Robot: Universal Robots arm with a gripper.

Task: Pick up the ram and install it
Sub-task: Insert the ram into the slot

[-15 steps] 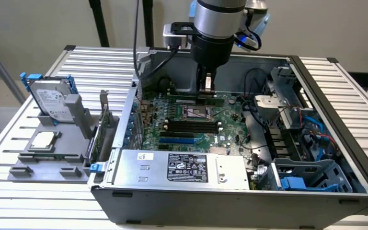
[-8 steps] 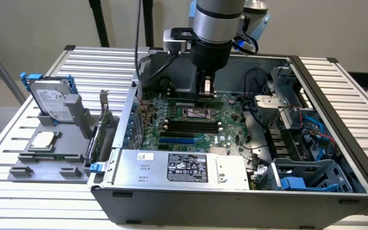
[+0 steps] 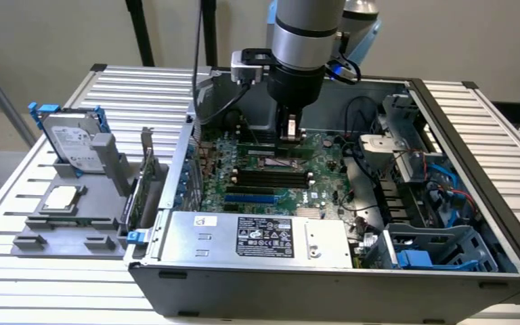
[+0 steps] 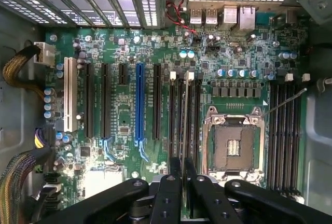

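End effector pinches the ram edge-on above the motherboard inside the case.

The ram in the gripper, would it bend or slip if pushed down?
Probably stiff: the ram looks like a straight, thin board, edge-on. Likely light, being so thin. It might pivot, since the gripper has a narrow hold on it.
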